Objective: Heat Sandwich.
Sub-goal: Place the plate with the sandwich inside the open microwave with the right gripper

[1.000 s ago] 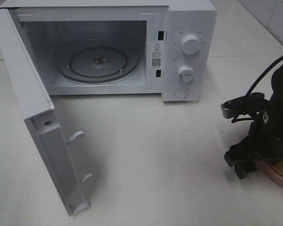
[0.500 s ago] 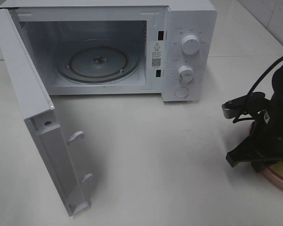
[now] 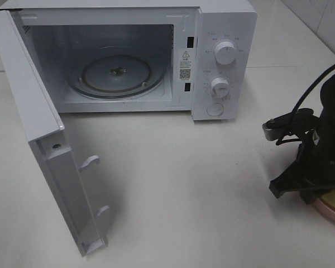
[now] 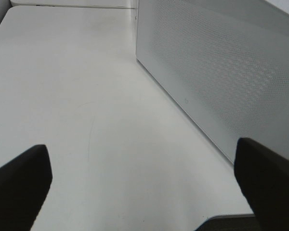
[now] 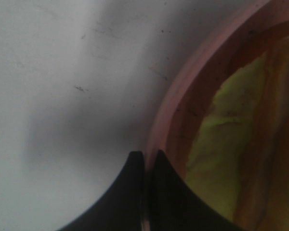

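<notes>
Right end effector [image 5: 145, 161] closed, pinching rim of pink plate [image 5: 168, 110]. We judge risks: thin edge grip lets plate tilt, sandwich [image 5: 231, 139] slides off, or plate clips microwave [image 3: 223, 33] sill. Sandwich on plate, right-front of microwave; we see pale green-yellow filling, brownish layers. Left end effector [image 4: 142, 168] open, empty, beside microwave's perforated white panel.

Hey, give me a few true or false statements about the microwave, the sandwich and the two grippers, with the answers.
1. The microwave has its door open. True.
2. The sandwich is inside the microwave. False: it lies on the pink plate, on the table outside it.
3. The right gripper is closed on the pink plate's rim. True.
4. The left gripper is shut. False: its jaws are wide open, holding nothing.
</notes>
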`<state>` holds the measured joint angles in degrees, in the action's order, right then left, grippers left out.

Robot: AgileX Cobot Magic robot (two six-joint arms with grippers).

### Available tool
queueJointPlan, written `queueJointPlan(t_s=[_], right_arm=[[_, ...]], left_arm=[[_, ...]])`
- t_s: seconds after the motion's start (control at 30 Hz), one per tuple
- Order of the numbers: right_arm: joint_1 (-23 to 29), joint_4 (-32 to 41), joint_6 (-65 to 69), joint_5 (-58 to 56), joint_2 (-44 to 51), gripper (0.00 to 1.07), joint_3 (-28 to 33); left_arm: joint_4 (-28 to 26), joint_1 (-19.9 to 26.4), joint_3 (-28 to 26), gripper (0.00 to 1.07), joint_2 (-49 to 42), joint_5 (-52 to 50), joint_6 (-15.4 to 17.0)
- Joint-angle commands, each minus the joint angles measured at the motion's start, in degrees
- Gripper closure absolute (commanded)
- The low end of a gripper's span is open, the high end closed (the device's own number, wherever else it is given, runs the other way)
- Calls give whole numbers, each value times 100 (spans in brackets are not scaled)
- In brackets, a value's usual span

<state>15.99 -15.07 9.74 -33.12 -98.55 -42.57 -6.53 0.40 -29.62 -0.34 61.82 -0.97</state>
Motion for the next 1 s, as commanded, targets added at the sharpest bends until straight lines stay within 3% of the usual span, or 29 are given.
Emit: queueJointPlan(t_s=[0.03,0.57,1.0], right_arm=[[17,-138,172,-286,-11,107,-80],[418,-693,710,-625,69,107,-109],[418,-991,825,-1266,837,107,-109]], left_arm=[[-17,-29,17,9,-109,-57,6],[-17,-29,17,9,-109,-57,6],[-17,-29,17,9,-109,-57,6]])
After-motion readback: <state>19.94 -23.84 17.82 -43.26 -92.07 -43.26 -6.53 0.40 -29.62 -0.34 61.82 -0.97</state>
